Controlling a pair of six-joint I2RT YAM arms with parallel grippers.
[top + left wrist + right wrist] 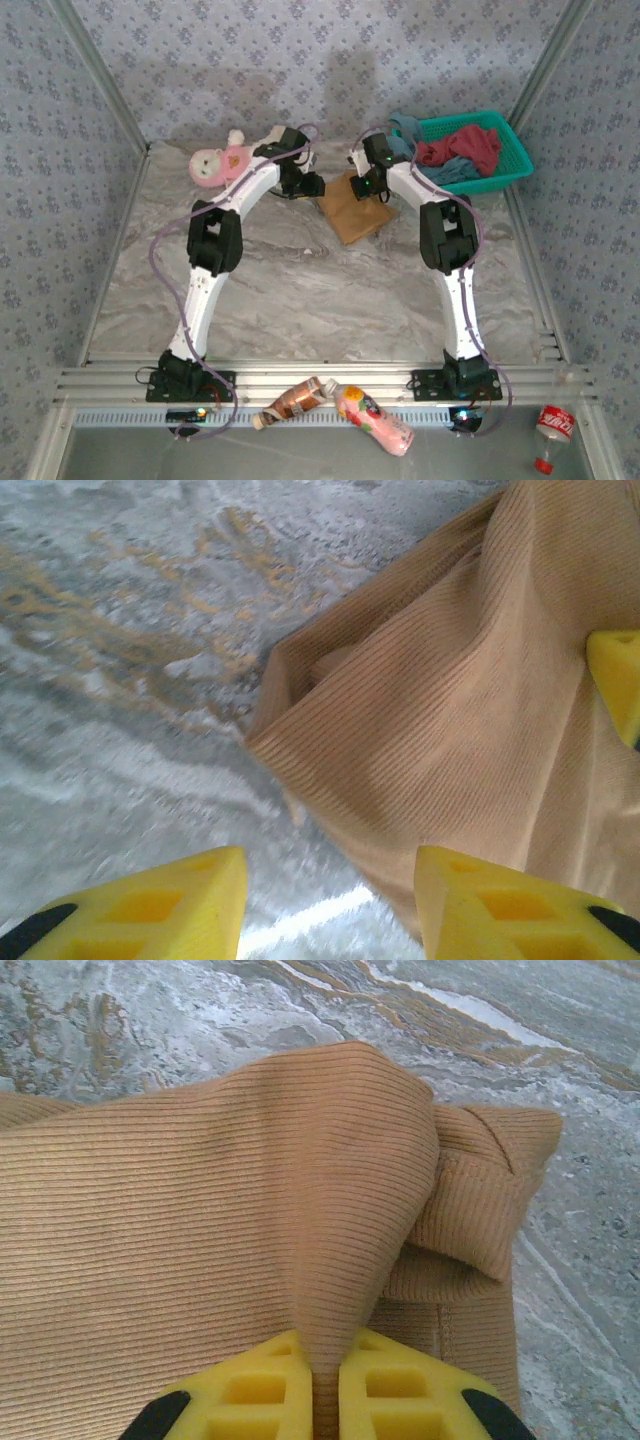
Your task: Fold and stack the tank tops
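Observation:
The tan-brown tank top lies folded on the marble table, toward the back and between the two arms. In the right wrist view its ribbed cloth is pulled up into a peak, and my right gripper is shut on that pinch. My left gripper stands open at the top's left edge, with bare table between its fingers; its right finger overlaps the hem. From above, the left gripper and the right gripper flank the top. A dark red tank top and a dusty blue one lie bunched in the basket.
The teal lattice basket sits at the back right. A plush doll in pink lies at the back left, beside the left arm. Three bottles lie below the table's near rail.

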